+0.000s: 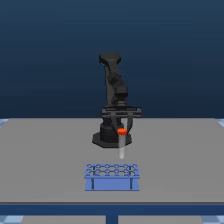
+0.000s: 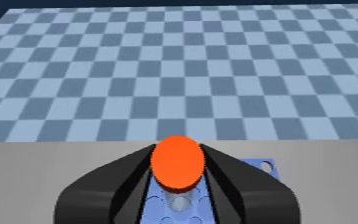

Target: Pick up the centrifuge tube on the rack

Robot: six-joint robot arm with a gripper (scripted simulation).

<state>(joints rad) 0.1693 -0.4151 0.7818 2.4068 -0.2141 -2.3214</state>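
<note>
Orange-capped, pale translucent centrifuge tube (image 1: 121,142) hangs upright, clenched in the black claw (image 1: 121,131), directly above the light-blue perforated rack (image 1: 111,177).

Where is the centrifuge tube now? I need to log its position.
In the exterior view, the centrifuge tube hangs upright in the gripper, above the rack, clear of its holes.

Tabletop (image 1: 45,160): flat, plain grey, spans whole exterior view; front edge near bottom. Two things rest directly on it. Black arm base (image 1: 107,140) near middle, toward rear. Light-blue rack (image 1: 111,176) in front of base, near front edge, well apart from base; top plate with two rows of round holes, blue posts, open sides. In wrist view grey tabletop (image 2: 33,170) ends at checkered floor (image 2: 175,65).
</note>
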